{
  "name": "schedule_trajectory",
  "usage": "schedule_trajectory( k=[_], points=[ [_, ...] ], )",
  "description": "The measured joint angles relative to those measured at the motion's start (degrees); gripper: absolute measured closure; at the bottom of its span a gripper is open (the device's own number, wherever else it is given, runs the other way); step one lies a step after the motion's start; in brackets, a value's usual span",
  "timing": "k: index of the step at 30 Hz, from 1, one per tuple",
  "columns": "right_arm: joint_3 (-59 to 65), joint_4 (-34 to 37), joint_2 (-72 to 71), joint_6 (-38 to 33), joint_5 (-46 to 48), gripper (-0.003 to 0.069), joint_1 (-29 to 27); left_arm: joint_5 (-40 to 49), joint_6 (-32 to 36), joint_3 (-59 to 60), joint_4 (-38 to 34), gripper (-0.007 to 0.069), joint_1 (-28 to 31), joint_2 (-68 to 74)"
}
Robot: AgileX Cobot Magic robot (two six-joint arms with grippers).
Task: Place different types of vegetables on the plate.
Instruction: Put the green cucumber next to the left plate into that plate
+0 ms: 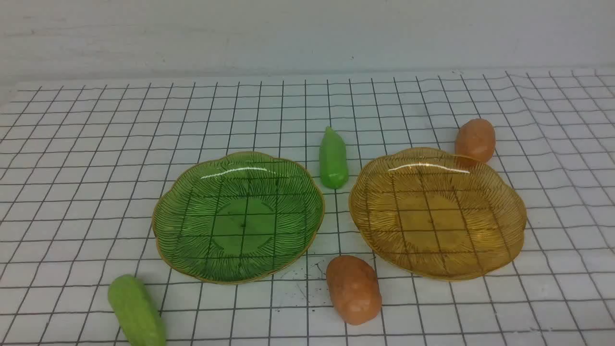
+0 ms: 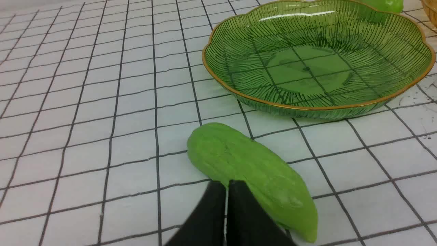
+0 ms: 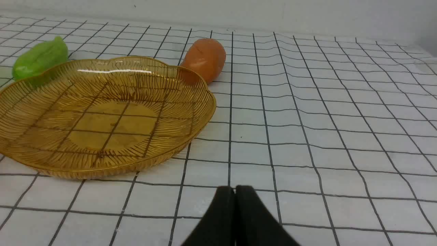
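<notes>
A green plate [image 1: 168,230] and an amber plate [image 1: 514,211] stand side by side, both empty. A pointed light green vegetable [image 1: 333,158] lies between them at the back. A blunt green one [image 1: 136,310] lies front left. One orange-brown potato [image 1: 353,289] lies in front between the plates, another [image 1: 475,140] behind the amber plate. In the left wrist view my left gripper [image 2: 226,186] is shut and empty, its tips just over the blunt vegetable [image 2: 245,171], with the green plate [image 2: 222,82] beyond. In the right wrist view my right gripper [image 3: 235,191] is shut and empty above bare cloth, near the amber plate [image 3: 201,116] and the far potato [image 3: 205,59].
A white cloth with a black grid [image 1: 86,144] covers the table. A pale wall [image 1: 307,33] runs along the back. Neither arm shows in the front view. The pointed vegetable also shows in the right wrist view [image 3: 39,59].
</notes>
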Motion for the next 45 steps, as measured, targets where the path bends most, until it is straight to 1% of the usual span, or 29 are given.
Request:
schedule_trajectory(
  k=[23, 25, 28, 33, 34, 36, 38, 39, 40, 41, 42, 45],
  points=[
    [0.0, 0.0, 0.0, 0.0, 0.0, 0.0674, 0.0, 0.0, 0.0, 0.0, 0.1, 0.0632, 0.0, 0.0],
    [0.0, 0.0, 0.0, 0.0, 0.0, 0.0674, 0.0, -1.1, -0.1, 0.0, -0.3, 0.0632, 0.0, 0.0],
    [0.0, 0.0, 0.0, 0.0, 0.0, 0.0674, 0.0, -5.1, -1.5, 0.2, -3.9, 0.0632, 0.0, 0.0],
    [0.0, 0.0, 0.0, 0.0, 0.0, 0.0674, 0.0, -16.8, -6.1, 0.2, -15.5, 0.0632, 0.0, 0.0],
    [0.0, 0.0, 0.0, 0.0, 0.0, 0.0674, 0.0, -17.2, -6.2, 0.2, -16.0, 0.0632, 0.0, 0.0],
    [0.0, 0.0, 0.0, 0.0, 0.0, 0.0674, 0.0, -22.2, -8.1, 0.2, -22.6, 0.0632, 0.0, 0.0],
    [0.0, 0.0, 0.0, 0.0, 0.0, 0.0674, 0.0, -25.2, -9.3, 0.2, -27.5, 0.0632, 0.0, 0.0],
    [0.0, 0.0, 0.0, 0.0, 0.0, 0.0674, 0.0, -25.6, -9.3, 0.2, -28.0, 0.0632, 0.0, 0.0],
    [0.0, 0.0, 0.0, 0.0, 0.0, 0.0674, 0.0, -29.8, -9.7, 0.2, -31.9, 0.0632, 0.0, 0.0],
    [0.0, 0.0, 0.0, 0.0, 0.0, 0.0674, 0.0, -30.4, -9.8, 0.2, -32.3, 0.0632, 0.0, 0.0],
    [0.0, 0.0, 0.0, 0.0, 0.0, 0.0674, 0.0, -34.2, -10.0, 0.1, -34.4, 0.0632, 0.0, 0.0],
    [0.0, 0.0, 0.0, 0.0, 0.0, 0.0674, -0.1, -34.4, -9.8, -2.8, -35.3, 0.0632, 0.0, 0.0]
  ],
)
